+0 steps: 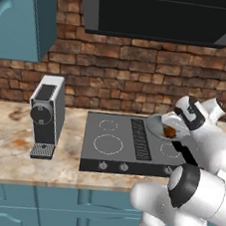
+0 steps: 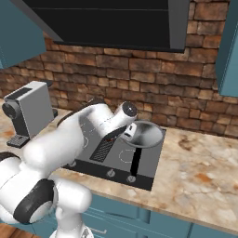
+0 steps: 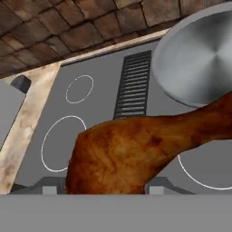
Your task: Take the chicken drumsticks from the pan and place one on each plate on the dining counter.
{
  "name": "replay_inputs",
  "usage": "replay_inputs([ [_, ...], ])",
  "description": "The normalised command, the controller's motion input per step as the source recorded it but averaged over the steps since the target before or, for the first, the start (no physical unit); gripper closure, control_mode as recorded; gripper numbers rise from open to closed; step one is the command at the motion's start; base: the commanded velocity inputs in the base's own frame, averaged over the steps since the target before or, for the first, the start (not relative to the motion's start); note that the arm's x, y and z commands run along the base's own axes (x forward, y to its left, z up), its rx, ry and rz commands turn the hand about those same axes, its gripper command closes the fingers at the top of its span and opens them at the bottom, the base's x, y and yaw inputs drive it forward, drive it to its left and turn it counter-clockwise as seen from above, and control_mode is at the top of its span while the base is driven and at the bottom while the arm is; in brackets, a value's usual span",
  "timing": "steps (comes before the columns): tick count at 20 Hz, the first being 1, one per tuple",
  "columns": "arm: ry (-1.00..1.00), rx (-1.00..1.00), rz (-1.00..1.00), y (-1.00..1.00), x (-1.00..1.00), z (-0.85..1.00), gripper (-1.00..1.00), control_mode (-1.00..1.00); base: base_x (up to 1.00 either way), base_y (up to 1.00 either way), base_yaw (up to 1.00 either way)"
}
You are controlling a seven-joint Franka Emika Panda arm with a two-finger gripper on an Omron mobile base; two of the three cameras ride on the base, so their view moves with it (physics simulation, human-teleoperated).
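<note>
Gripping a drumstick point(image 3: 131, 149) (nearly closed), the hand point(image 3: 106, 188) hangs above the stovetop beside the pan.

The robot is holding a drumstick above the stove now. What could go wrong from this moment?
1. The tool grips the drumstick at its thick end, and the thin end juts far sideways; it may turn or slip during travel.
2. The drumstick hangs close to the pan rim; swinging away too low might knock the pan on the stovetop.

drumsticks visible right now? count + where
1. The drumstick is held in the gripper, lifted above the stovetop beside the pan. The pan's visible part is bare; the rest may hide more.
</note>
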Motion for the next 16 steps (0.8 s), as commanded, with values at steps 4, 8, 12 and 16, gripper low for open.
replay_inputs([
  [4,-0.23,-0.19,0.08,0.47,-1.00,0.55,1.00,-1.00,0.00,0.00,0.00],
  [8,-0.19,-0.18,0.04,0.48,-0.90,0.01,1.00,-1.00,0.00,0.00,0.00],
  [12,-0.11,-0.14,0.09,0.48,-0.56,0.07,1.00,1.00,-0.17,0.17,0.05],
  [16,0.00,0.00,0.00,0.00,0.00,0.00,1.00,1.00,-0.63,0.83,0.35],
])
